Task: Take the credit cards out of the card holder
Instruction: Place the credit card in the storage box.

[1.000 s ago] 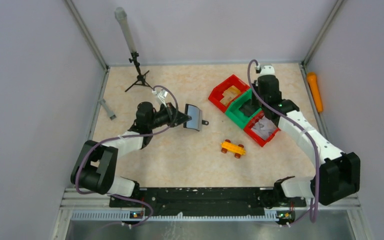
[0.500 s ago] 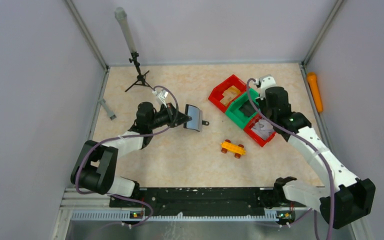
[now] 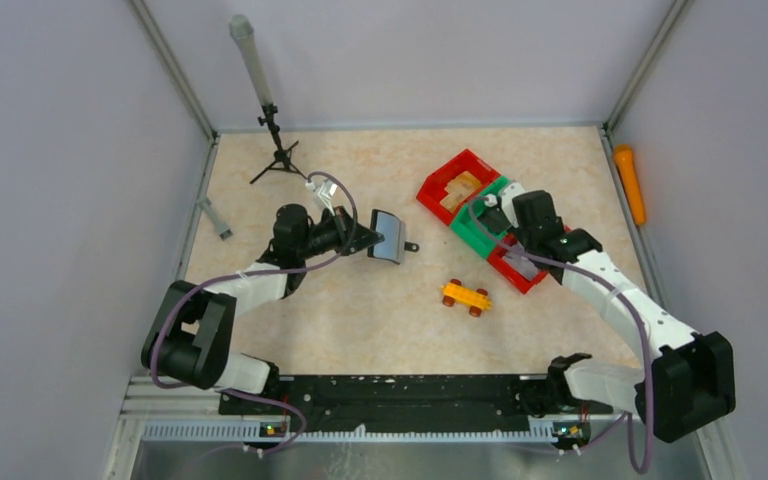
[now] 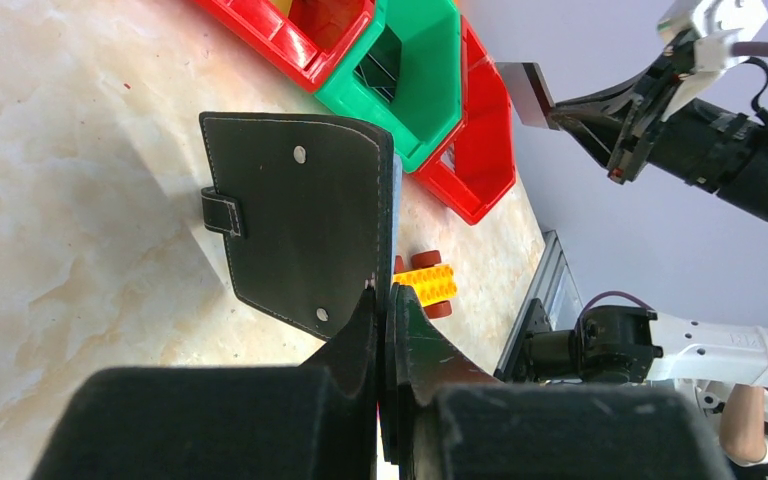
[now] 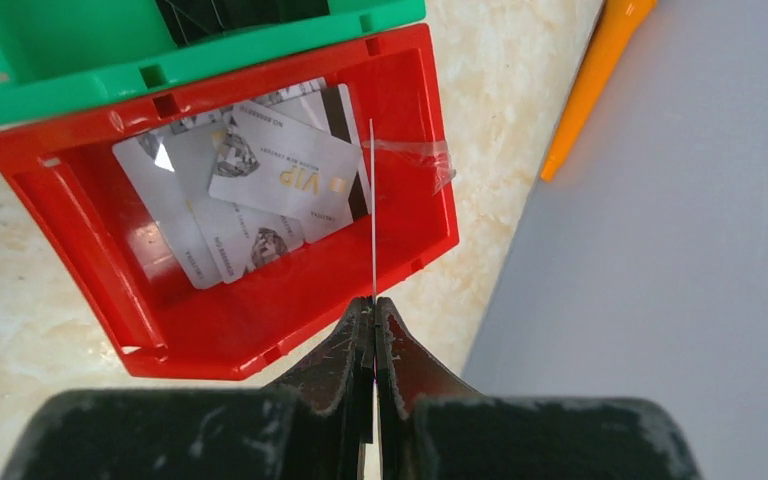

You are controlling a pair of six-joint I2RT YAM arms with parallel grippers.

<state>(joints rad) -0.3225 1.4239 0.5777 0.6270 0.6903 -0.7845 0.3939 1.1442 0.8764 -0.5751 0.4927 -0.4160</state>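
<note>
Your right claw has swung in over the red bin, card pinched edge-on above it; left claw clamps the card holder.

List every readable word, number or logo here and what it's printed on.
"VIP": gold letters on the top silver card in the red bin.
Fine print on the cards beneath: too small to read.
Nothing legible on the held card.
No lettering shows on the card holder.

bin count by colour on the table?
Red plastic open-top bins: 2
Green plastic open-top bin: 1
Total: 3
</note>
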